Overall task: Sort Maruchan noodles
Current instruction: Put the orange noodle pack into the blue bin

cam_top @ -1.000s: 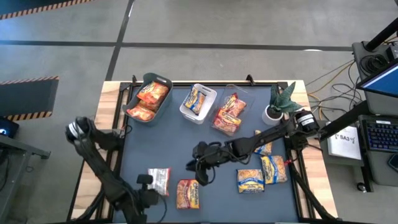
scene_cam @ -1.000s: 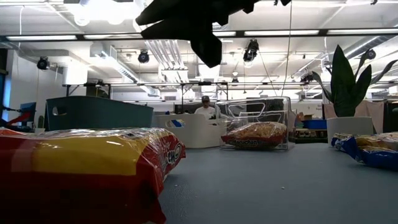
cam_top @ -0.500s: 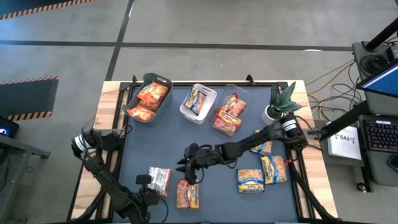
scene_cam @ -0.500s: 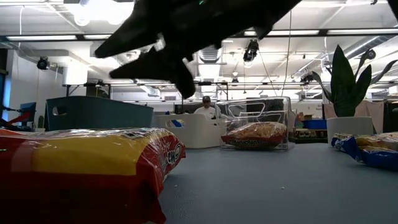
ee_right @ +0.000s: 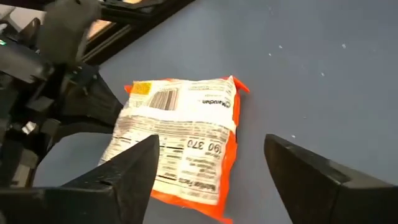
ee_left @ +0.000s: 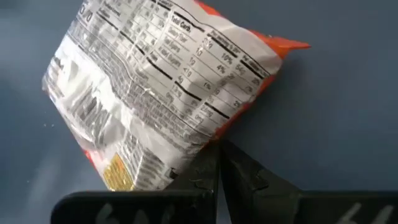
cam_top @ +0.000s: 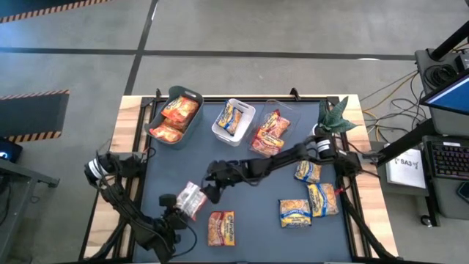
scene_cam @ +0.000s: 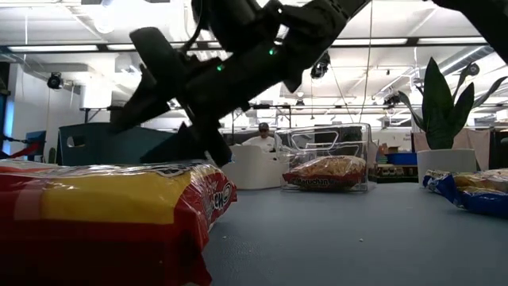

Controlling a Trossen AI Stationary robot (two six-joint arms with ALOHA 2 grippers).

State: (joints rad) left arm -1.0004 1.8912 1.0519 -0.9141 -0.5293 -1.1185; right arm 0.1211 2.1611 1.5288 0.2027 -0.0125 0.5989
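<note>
Bright, even overhead light w/ ceiling strip lights (scene_cam: 373, 41) glaring in low view, soft shadows on the tabletop (cam_top: 256, 183), nearest noodle packet (scene_cam: 103, 218) blurred up close, arm in silhouette.

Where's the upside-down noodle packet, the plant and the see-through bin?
Upside-down noodle packet (ee_right: 177, 146): right wrist view, its printed white back.
Plant (cam_top: 333, 117): high view, its leaves.
See-through bin (scene_cam: 363, 155): low view, its side wall.

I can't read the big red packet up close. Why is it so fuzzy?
In the low view the near orange-red packet lies right against the lens, out of focus; the clear bin farther back looks sharper. In the left wrist view the face-down packet shows readable print.
</note>
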